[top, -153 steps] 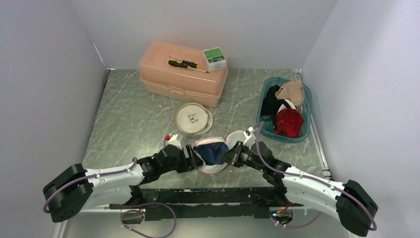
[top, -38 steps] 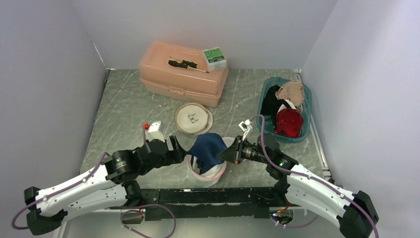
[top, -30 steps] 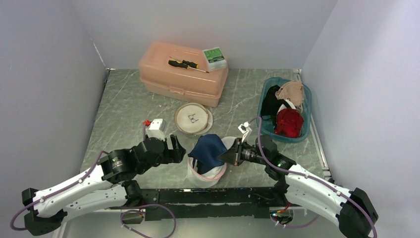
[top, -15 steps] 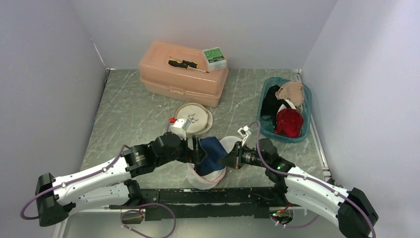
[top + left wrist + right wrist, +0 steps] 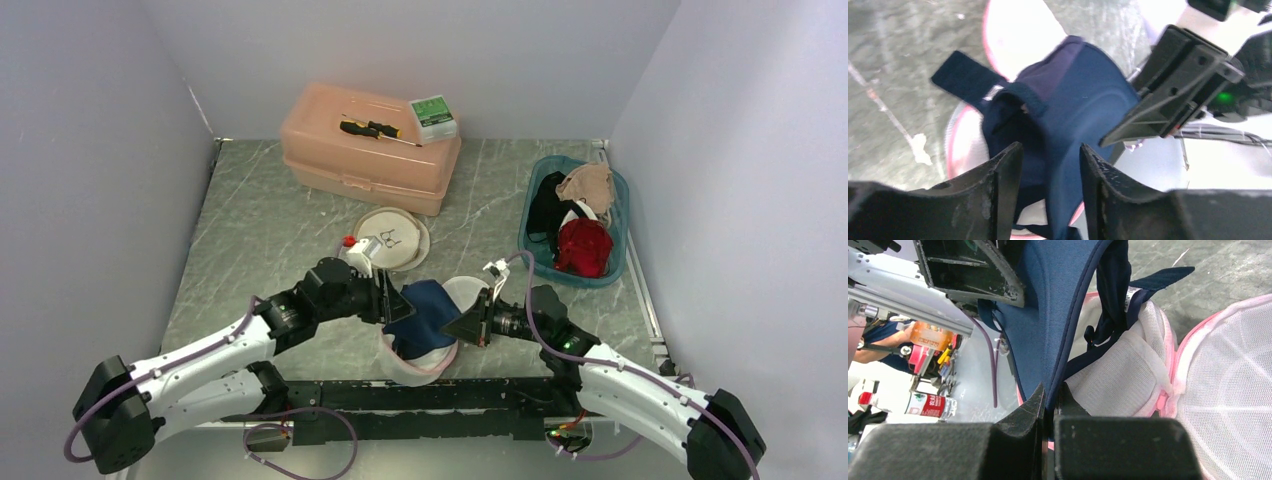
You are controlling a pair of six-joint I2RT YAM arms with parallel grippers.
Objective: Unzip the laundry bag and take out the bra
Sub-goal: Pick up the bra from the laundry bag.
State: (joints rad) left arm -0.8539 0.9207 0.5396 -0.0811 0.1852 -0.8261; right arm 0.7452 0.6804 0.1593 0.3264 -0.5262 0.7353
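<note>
The navy bra sticks up out of the open white mesh laundry bag with pink trim near the table's front edge. Its round lid half lies open behind it. My right gripper is shut on the bra's right edge, seen clamped between the fingers in the right wrist view. My left gripper is open, its fingers on either side of the bra's left side in the left wrist view. The bag hangs below the bra.
A pink toolbox with a screwdriver and a small green box stands at the back. A round white disc lies mid-table. A blue basket of clothes sits at the right.
My left arm swung away to the left, then came back in; its open gripper now reaches round the bra's left side. My right gripper kept its hold on the bra.
</note>
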